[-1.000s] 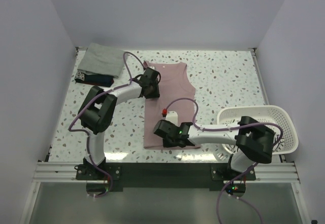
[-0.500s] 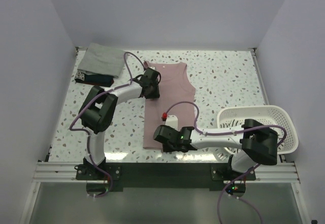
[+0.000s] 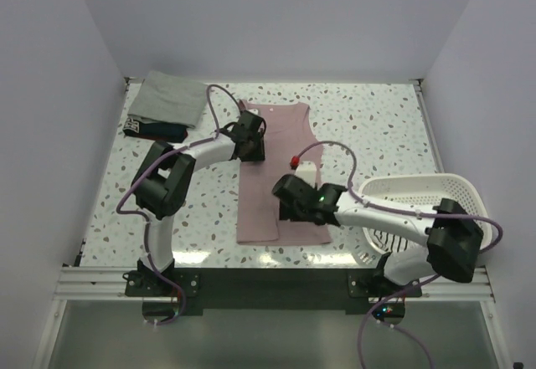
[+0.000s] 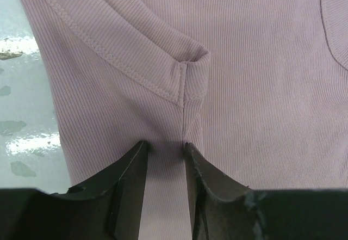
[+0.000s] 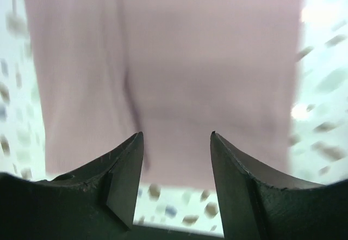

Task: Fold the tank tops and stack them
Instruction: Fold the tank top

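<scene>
The dusty pink tank top (image 3: pixel 285 139) lies flat mid-table, its left side folded inward along its length. My left gripper (image 3: pixel 253 135) rests on its upper left. In the left wrist view the jaws (image 4: pixel 166 145) stand a narrow gap apart with flat pink ribbed fabric (image 4: pixel 261 87) between them and nothing pinched, just behind a folded-over strap (image 4: pixel 187 74). My right gripper (image 3: pixel 283 204) hovers open over the lower part of the top. The blurred right wrist view shows pink fabric (image 5: pixel 179 60) beyond its empty jaws (image 5: pixel 176 135). A grey-green tank top (image 3: pixel 172 99) lies folded over a dark navy tank top (image 3: pixel 159 128) at the back left.
A white slotted basket (image 3: pixel 456 197) stands at the right near edge, beside the right arm. A scrap of striped fabric (image 3: pixel 132 124) peeks out under the back-left pile. Side walls close in the speckled table (image 3: pixel 368 126).
The right gripper has opened, let go of the pink top near its lower hem, and moved up and to the right. The left gripper has stayed in place.
</scene>
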Controlling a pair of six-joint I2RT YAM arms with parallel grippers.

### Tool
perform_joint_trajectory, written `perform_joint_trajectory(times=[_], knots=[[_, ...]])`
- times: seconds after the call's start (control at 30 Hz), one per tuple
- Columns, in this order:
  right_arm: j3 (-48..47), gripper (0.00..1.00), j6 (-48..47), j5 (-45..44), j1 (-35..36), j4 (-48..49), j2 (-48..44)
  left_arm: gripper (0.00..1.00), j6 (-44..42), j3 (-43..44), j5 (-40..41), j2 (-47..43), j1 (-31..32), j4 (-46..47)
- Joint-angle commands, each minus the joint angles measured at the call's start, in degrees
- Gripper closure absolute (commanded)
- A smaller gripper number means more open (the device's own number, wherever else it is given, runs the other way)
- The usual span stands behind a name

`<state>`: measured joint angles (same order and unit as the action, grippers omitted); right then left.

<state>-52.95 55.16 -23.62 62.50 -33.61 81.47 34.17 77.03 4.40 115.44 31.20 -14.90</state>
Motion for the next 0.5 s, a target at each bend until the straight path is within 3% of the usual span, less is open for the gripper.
perform_joint_trajectory(times=[0.0,0.17,0.23,0.47], knots=[[-3.3,0.44,-10.9,-2.8,-12.4,-0.9,-4.2,0.6,-1.6,-0.6,-1.9,0.7,0.2,2.1],[-8.5,0.46,-18.9,0.8,-26.7,3.1,0.0,0.49,-2.5,-1.7,-2.9,-5.0,0.3,5.7],[-10.1,0.54,-21.7,4.6,-31.6,5.0,4.2,0.47,-3.1,-1.5,-2.9,-7.7,0.3,6.5],[-18.8,0.56,-27.2,9.1,-38.2,9.4,18.7,0.47,-2.9,-3.1,-3.8,-15.9,2.0,4.8]])
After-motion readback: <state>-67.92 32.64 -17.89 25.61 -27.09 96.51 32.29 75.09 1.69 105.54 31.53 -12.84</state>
